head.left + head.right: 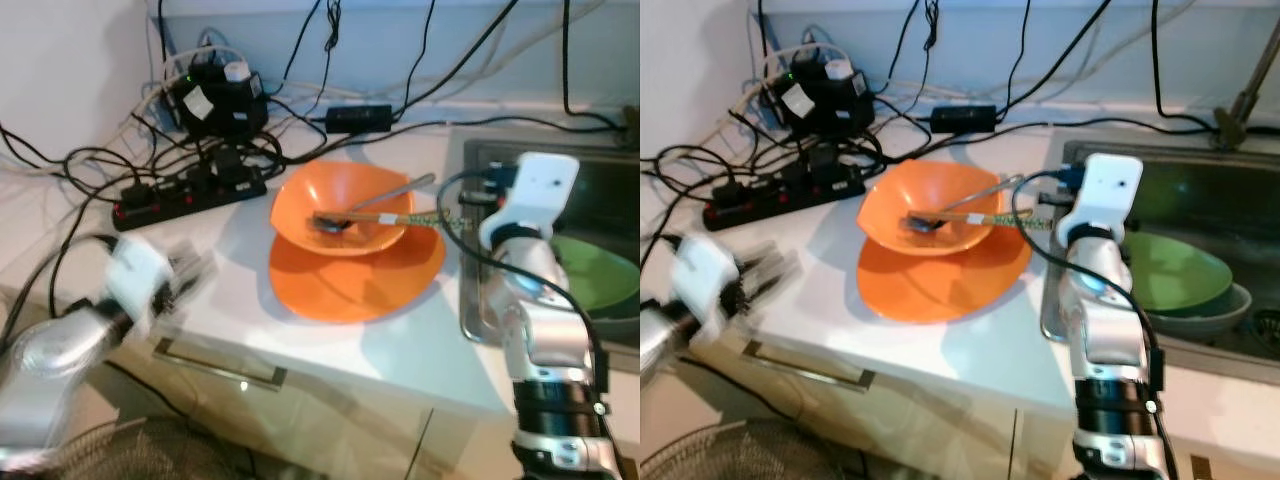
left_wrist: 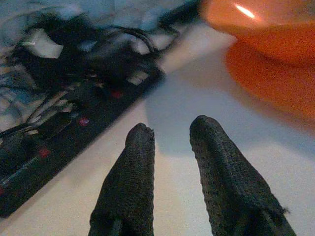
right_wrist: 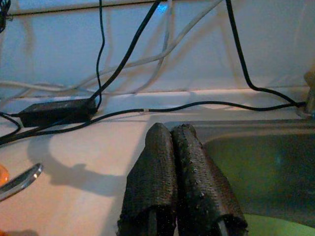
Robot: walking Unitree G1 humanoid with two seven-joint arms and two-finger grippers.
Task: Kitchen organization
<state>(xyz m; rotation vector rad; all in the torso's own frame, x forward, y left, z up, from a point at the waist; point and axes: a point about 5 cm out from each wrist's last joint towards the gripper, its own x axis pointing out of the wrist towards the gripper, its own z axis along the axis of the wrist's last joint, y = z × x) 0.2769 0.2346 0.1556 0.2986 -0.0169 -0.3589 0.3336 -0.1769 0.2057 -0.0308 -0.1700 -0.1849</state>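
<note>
An orange bowl (image 1: 340, 205) sits on an orange plate (image 1: 350, 285) on the white counter. A metal spoon (image 1: 385, 195) and a pair of chopsticks (image 1: 400, 218) rest in the bowl. A green bowl (image 1: 1175, 265) lies in the sink, stacked in a grey one. My left gripper (image 2: 170, 129) hovers low over the counter between the power strip and the plate, open with nothing between its fingers; it looks blurred in the head views. My right gripper (image 3: 171, 129) is shut and empty, held above the sink's left rim and pointing at the back wall.
A black power strip (image 1: 190, 195), a charger block (image 1: 215, 100) and an adapter (image 1: 358, 117) lie among tangled cables at the counter's back left. The steel sink (image 1: 472, 310) is on the right, its faucet (image 1: 1245, 95) behind. A drawer handle (image 1: 215, 362) lies below the counter edge.
</note>
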